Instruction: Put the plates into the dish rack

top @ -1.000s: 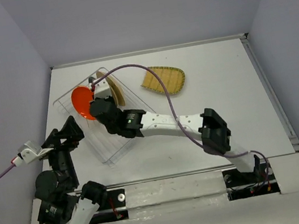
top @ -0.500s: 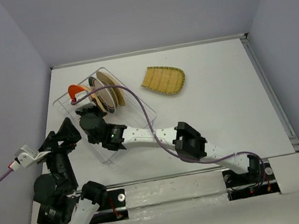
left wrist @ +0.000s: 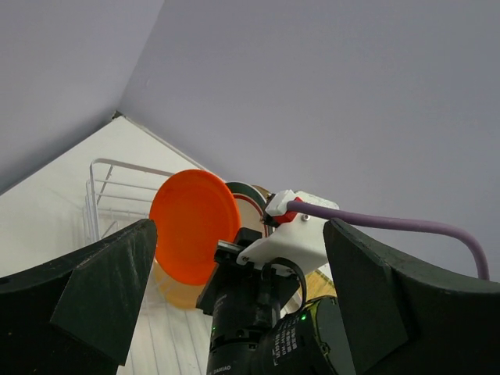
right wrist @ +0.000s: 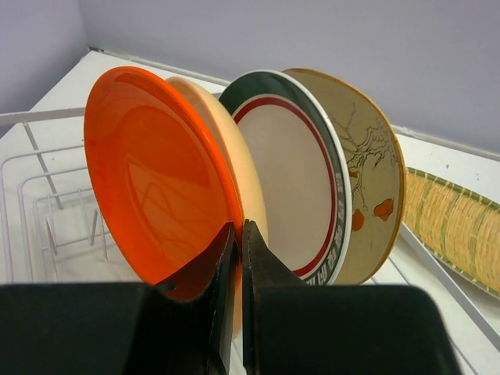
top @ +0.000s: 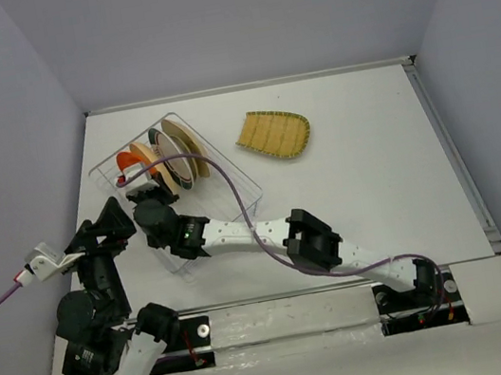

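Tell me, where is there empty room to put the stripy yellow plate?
Bare table lies between the yellow-green plate and the right wall. Inside the dish rack, the near half under the right arm looks free. Its far end is crowded: four standing plates, with the right hand shut on the orange plate.

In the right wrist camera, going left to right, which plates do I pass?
orange-red plate → pale peach plate → white plate with dark green and red rim → cream plate with branch design → yellow-green ribbed plate
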